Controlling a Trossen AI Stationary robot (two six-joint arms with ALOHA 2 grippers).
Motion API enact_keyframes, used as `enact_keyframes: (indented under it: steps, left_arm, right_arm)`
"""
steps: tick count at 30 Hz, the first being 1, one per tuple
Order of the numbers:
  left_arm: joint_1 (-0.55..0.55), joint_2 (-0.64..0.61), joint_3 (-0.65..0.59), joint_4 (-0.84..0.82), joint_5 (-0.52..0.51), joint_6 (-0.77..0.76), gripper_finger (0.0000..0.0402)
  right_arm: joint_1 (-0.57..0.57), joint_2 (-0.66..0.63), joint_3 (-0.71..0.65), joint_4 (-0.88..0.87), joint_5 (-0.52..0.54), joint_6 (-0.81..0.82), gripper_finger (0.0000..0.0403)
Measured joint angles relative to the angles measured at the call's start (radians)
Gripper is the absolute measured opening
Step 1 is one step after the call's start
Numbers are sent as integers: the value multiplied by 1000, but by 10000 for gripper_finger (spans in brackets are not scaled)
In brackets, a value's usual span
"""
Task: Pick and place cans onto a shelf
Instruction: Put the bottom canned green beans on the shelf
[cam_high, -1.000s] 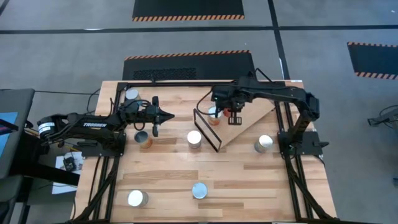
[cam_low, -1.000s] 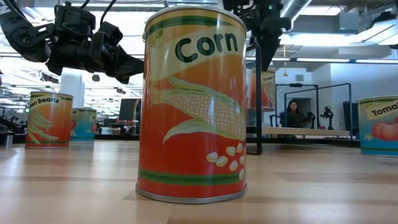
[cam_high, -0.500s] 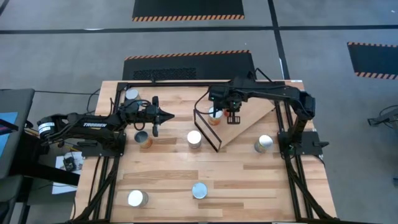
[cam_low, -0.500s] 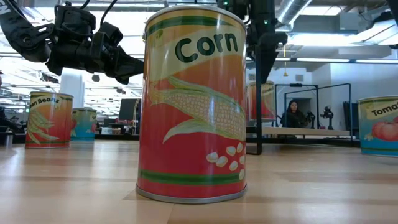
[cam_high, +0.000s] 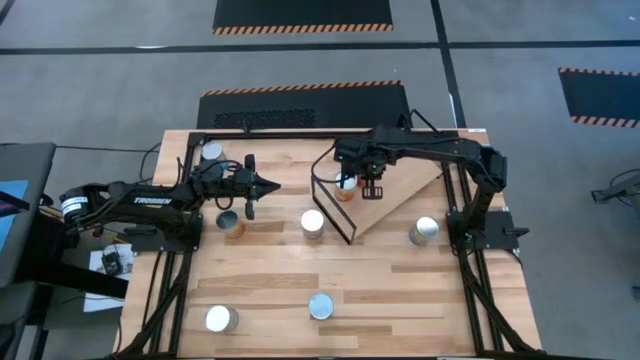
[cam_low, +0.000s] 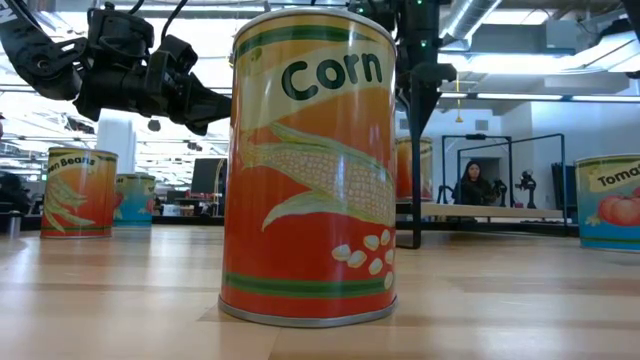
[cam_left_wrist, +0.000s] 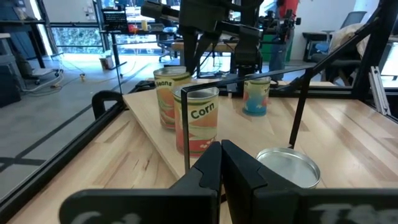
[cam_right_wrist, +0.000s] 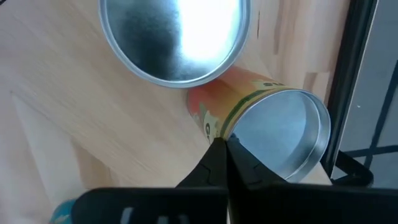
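The shelf (cam_high: 398, 200), a light-wood board with a black wire frame (cam_high: 333, 212) at its left end, lies at the table's far middle. Two cans (cam_high: 346, 186) stand on it by the frame. In the right wrist view one shows its silvery top (cam_right_wrist: 174, 37) and the other an orange label (cam_right_wrist: 249, 93). My right gripper (cam_high: 372, 190) is shut and points down just above them (cam_low: 416, 125). My left gripper (cam_high: 272, 186) is shut and empty, hovering left of the frame. Several more cans stand on the table, among them a corn can (cam_low: 310, 170). My right gripper's shut fingertips (cam_right_wrist: 219, 149) hold the rim of the orange-labelled can (cam_right_wrist: 280, 140), pointing down from above.
Loose cans stand at the far left (cam_high: 212, 152), left of centre (cam_high: 231, 221), centre (cam_high: 313, 222), right (cam_high: 424, 231) and near edge (cam_high: 321, 306) (cam_high: 220, 319). Black arm frames run along both table sides. A person (cam_low: 470, 185) sits in the room beyond.
My right gripper, shut throughout, has gone a little toward the table's left edge and down, closer over the shelf. The orange-labelled can has come down with it; the other cans and my left arm have kept still.
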Motion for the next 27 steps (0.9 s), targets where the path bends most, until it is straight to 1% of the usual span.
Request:
enact_keyframes:
  steps: [12,21,27]
  left_arm:
    - [0,0,0,0,0,0,1]
    - [0,0,0,0,0,1,1]
    - [0,0,0,0,0,1,1]
  right_arm:
    - [-7,0,0,2,-7,20,23]
    - [-7,0,0,5,-8,39,82]
    - [-7,0,0,5,-6,64,99]
